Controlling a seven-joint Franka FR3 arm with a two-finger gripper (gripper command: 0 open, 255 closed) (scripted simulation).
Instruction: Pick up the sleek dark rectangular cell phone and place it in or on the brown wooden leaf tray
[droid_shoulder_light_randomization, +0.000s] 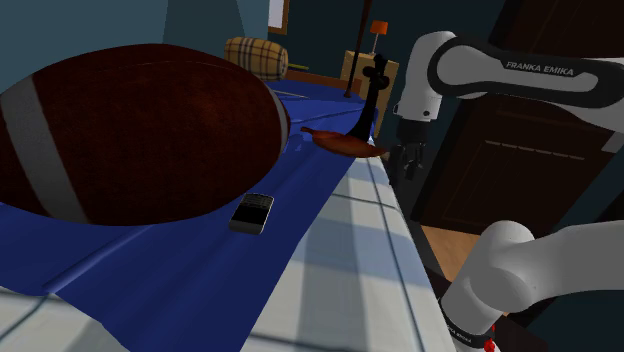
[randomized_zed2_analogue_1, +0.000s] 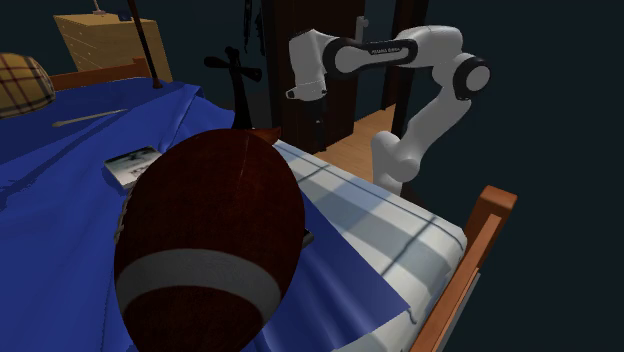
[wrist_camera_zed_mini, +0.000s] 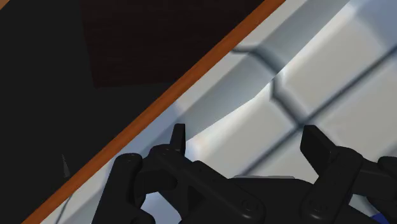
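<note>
End effector (wrist_camera_zed_mini: 248, 137) is open, fingers spread apart, hanging at the edge of the bed (droid_shoulder_light_randomization: 350, 260) right beside the brown leaf tray (droid_shoulder_light_randomization: 345, 146). The dark cell phone (droid_shoulder_light_randomization: 252, 213) lies flat on the blue blanket (droid_shoulder_light_randomization: 200, 280), just beside the giant football (droid_shoulder_light_randomization: 130, 130), well apart from the tray.

White arm (droid_shoulder_light_randomization: 540, 75) — dark joints, black fingers (wrist_camera_zed_mini: 318, 147)
</note>
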